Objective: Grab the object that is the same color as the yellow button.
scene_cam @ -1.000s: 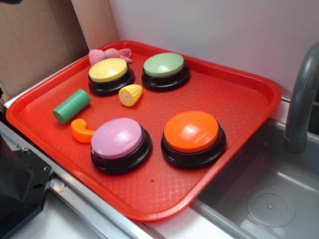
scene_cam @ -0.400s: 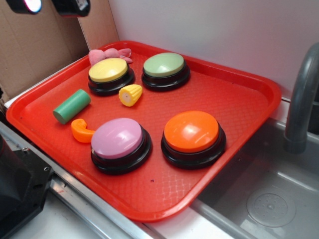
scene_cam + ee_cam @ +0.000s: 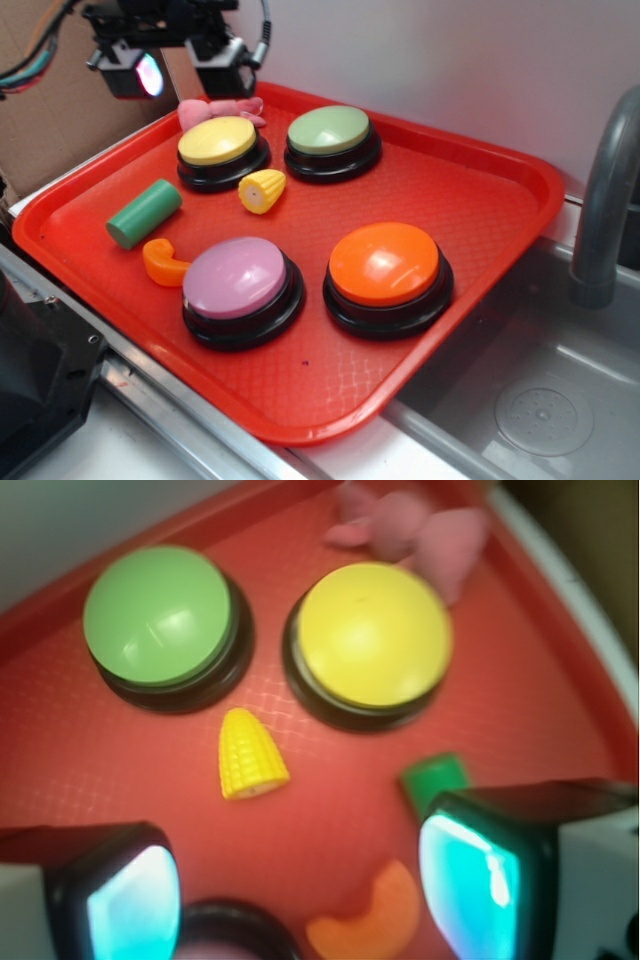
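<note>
I see my gripper [image 3: 180, 65] wide open and empty, high above the round yellow button [image 3: 217, 141]; the small yellow toy corn [image 3: 261, 190] lies just beside that button.

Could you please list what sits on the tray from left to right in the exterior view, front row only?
Orange curved toy → pink button → orange button.

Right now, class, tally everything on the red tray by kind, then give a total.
Push buttons: 4 (yellow button, green, pink, orange)
Toy corn: 1
Green cylinder: 1
Orange curved toy: 1
Pink soft toy: 1
Total: 8
</note>
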Motion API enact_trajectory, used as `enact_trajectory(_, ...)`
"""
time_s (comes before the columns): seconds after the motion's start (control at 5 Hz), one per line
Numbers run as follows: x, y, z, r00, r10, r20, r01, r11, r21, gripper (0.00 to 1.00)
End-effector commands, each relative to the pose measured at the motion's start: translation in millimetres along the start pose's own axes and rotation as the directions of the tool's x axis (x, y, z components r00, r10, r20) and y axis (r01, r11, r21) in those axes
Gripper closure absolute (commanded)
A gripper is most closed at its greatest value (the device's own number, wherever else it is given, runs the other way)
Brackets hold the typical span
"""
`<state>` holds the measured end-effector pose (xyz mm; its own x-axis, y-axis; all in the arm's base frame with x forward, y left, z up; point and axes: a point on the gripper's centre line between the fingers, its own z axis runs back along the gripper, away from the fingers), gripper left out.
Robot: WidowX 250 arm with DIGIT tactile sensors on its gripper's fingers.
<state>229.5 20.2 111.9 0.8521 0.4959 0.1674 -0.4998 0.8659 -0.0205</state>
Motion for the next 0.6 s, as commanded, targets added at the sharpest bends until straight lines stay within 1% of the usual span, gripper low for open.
enact_trajectory(0.0, 15.0, 0.4, -41.2, 0.997, 0.065, 0.037, -0.065, 0.998, -0.005, 0.00)
enact_trajectory(0.2, 19.3, -3.0, -63.5, 0.998, 0.060, 0.019, -0.060, 0.998, -0.033, 0.00)
enact_trajectory(0.4, 20.8, -5.3, -74.4, 0.999, 0.046, 0.000, -0.046, 0.999, -0.013, 0.00)
